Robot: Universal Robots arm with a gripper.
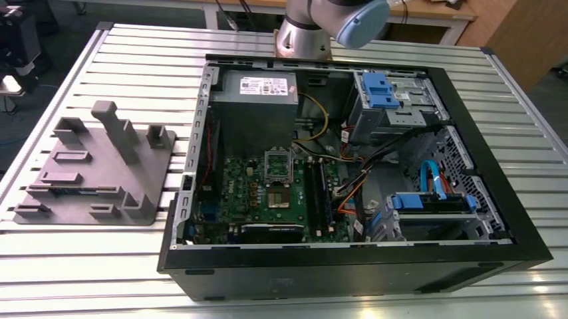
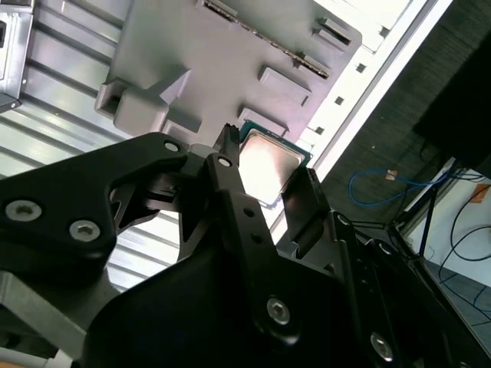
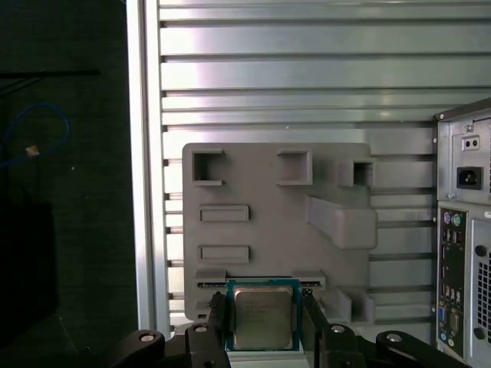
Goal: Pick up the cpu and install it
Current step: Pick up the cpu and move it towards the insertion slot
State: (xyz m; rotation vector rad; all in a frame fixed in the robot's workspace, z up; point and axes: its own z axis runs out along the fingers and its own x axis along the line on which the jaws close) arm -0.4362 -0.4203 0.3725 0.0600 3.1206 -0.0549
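Pincer (image 3: 265,328) clamped on the cpu (image 3: 263,313), over the grey tray (image 3: 253,192), computer case (image 3: 462,230) alongside

Arm (image 1: 337,23) raised, jaws clamped, facing down

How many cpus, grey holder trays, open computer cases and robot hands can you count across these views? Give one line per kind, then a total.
cpu, held in the hand: 1
hand: 1
grey holder tray: 1
open computer case: 1
Total: 4
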